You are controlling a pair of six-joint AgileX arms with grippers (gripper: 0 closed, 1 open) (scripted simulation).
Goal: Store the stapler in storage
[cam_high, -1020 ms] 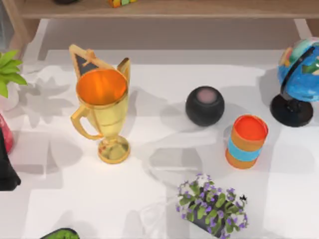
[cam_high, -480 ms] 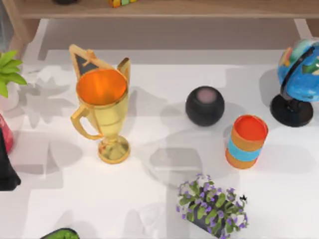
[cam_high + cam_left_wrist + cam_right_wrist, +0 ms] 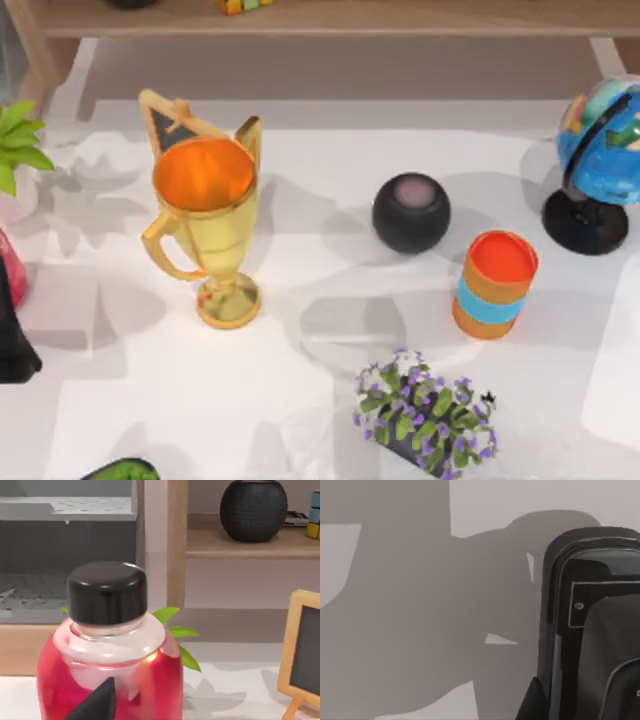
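A black, glossy-edged object with a rounded end (image 3: 590,630), seemingly the stapler, sits very close in the right wrist view, above a shadowed white table. A dark wedge of my right gripper (image 3: 534,700) shows beside it; whether it holds the object I cannot tell. A wooden shelf (image 3: 400,18) runs along the table's far edge. My left arm (image 3: 12,340) is parked at the table's left edge, just in front of a red bottle with a black cap (image 3: 107,645). A dark part of the left gripper (image 3: 97,705) shows in front of that bottle.
On the table stand a gold trophy (image 3: 205,230), a black round speaker (image 3: 411,212), an orange and blue can (image 3: 495,283), a globe (image 3: 600,160), a purple flower pot (image 3: 425,418), a leafy plant (image 3: 15,150) and a small chalkboard (image 3: 175,125). A grey rack (image 3: 65,510) is left of the shelf.
Nothing on the table has moved. The shadows on the table's right side have shifted, and a bright patch has opened near the right edge.
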